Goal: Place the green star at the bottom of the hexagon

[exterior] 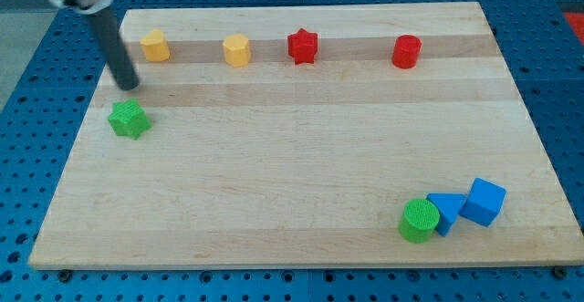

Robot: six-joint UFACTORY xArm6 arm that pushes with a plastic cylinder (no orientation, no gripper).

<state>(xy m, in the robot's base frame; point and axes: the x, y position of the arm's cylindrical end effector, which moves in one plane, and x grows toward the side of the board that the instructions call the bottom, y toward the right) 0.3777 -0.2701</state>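
The green star (129,119) lies on the wooden board (292,156) near its left edge. My tip (129,86) is just above the star in the view, a small gap away from it. Two yellow blocks sit in the top row: one (155,45) at the view's left, above my tip, and a hexagon-like one (237,50) further right. I cannot tell for sure which of the two is the hexagon. The rod rises from the tip to the view's top left.
A red star (302,46) and a red cylinder (406,52) sit in the top row. At the bottom right a green cylinder (419,220), a blue triangular block (445,212) and a blue cube (483,201) are clustered together.
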